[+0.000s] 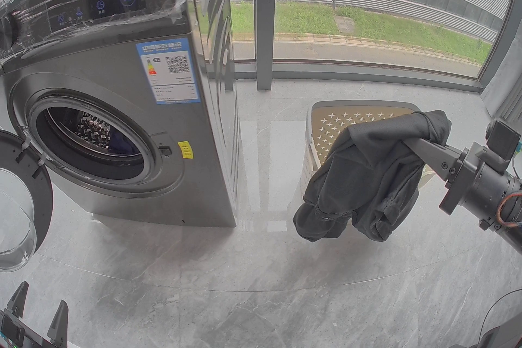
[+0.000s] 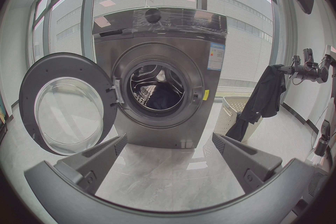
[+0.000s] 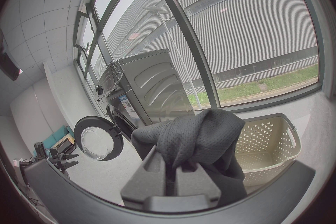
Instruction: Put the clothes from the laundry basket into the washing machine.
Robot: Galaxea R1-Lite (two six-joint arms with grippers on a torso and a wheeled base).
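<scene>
A dark grey garment (image 1: 370, 175) hangs from my right gripper (image 1: 421, 145), which is shut on it, in front of and above the beige laundry basket (image 1: 326, 120). In the right wrist view the cloth (image 3: 196, 137) drapes over the closed fingers (image 3: 157, 165), with the basket (image 3: 269, 144) behind. The grey washing machine (image 1: 125, 93) stands at the left, its round door (image 1: 19, 202) swung open, and dark clothing (image 2: 161, 97) lies in the drum. My left gripper (image 2: 168, 151) is open and empty, well above the floor, facing the machine's opening.
The grey tiled floor (image 1: 272, 278) spreads between machine and basket. A window wall (image 1: 370, 1) with a grey pillar (image 1: 265, 6) runs behind both. The open door juts out at the machine's left side.
</scene>
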